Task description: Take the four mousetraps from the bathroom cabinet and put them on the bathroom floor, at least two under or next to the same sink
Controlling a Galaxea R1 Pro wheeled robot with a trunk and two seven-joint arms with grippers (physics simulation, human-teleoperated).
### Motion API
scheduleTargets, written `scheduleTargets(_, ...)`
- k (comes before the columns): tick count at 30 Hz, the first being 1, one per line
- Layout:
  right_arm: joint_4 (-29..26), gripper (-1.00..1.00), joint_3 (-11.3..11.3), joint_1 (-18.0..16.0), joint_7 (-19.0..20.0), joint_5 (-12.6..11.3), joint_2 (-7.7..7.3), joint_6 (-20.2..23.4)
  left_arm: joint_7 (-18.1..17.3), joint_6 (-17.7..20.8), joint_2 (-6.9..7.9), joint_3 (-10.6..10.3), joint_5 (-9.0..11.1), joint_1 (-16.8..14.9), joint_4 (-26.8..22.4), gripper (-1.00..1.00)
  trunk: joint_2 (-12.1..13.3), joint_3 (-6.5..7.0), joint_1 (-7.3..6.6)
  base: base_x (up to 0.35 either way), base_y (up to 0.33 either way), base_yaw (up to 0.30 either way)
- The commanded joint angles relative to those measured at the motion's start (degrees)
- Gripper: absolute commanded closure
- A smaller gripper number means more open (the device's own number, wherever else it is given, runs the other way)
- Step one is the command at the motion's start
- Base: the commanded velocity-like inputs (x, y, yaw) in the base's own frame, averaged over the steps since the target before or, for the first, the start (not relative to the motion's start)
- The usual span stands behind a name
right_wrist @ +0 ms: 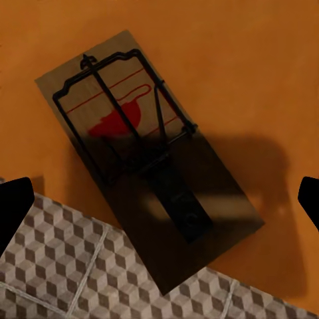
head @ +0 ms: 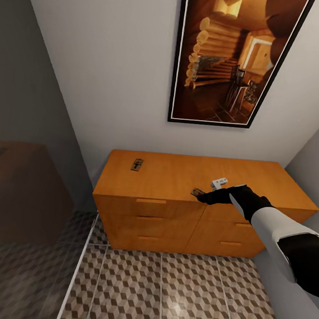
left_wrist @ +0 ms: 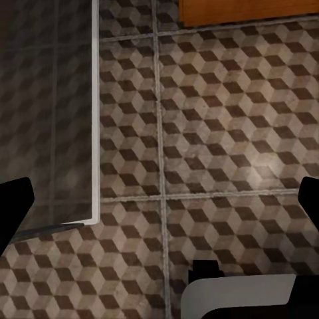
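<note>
Item: mousetrap (right_wrist: 143,169), near front edge of cabinet (head: 177,173); light, stiff board. I'd pinch its long edges, avoiding wire. Right gripper (right_wrist: 159,199) spread above it.

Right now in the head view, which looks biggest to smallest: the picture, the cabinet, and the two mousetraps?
1. Cabinet and picture: look similar, too close to rank.
2. Left mousetrap and the mousetrap by the claw: both tiny, about alike.

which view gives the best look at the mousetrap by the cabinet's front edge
The right wrist view: the mousetrap sits close up on the cabinet top, its wire and red mark plain, one end jutting over the front edge. In the head view it is a small dark shape at the right gripper. The left wrist view looks at the floor.
</note>
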Motion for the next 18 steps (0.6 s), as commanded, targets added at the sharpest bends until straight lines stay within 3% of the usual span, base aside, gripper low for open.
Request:
scheduleTargets(1,-0.11,-1.00,0.21,-0.03,0.14,-0.26,-0.04,0.39,0.07,-0.38,-0.02,-0.39,0.24,-0.11,0.24,-1.00,-0.11,-0.10,0.03,0.000,0.000,0.000)
scheduleTargets(18,-0.14,-1.00,0.14,-0.04,0.18,-0.26,-0.09,0.37,0.08,-0.35,-0.01,-0.39,0.24,-0.11,0.24,-1.00,-0.11,-0.15,0.03,0.000,0.000,0.000)
